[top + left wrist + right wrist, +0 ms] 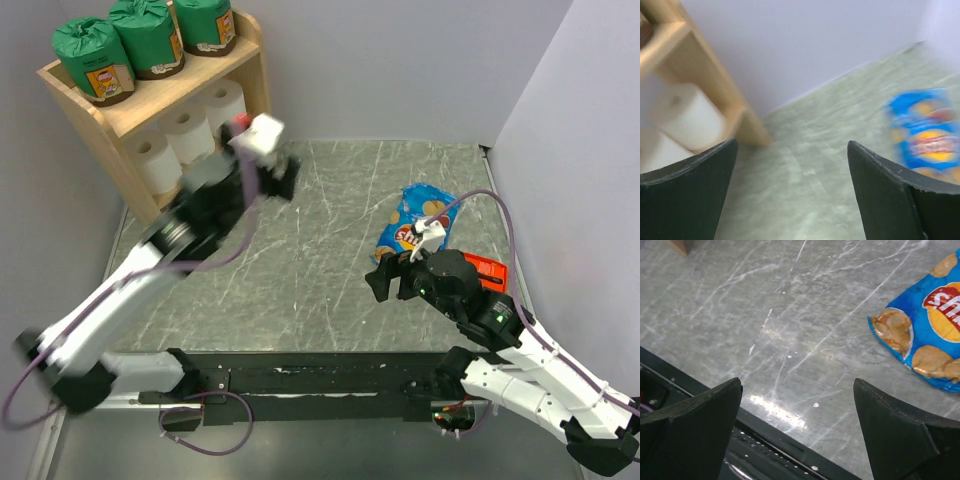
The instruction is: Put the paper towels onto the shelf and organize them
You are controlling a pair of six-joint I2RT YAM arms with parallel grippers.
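The wooden shelf (pixel 245 75) stands at the far left. Three green-wrapped rolls (pixel 148 38) sit on its top tier and three bare white rolls (pixel 187 133) on its lower tier. My left gripper (pixel 283 178) is open and empty, just right of the shelf above the table. In the left wrist view the shelf's side panel (pixel 720 95) and a white roll (pixel 687 117) show at the left, blurred. My right gripper (pixel 385 283) is open and empty, well above the table, right of its centre.
A blue snack bag (pixel 418 222) lies right of centre; it also shows in the left wrist view (pixel 930 135) and right wrist view (pixel 925 325). A flat red packet (pixel 489 271) lies behind the right arm. A black rail (pixel 320 375) runs along the near edge.
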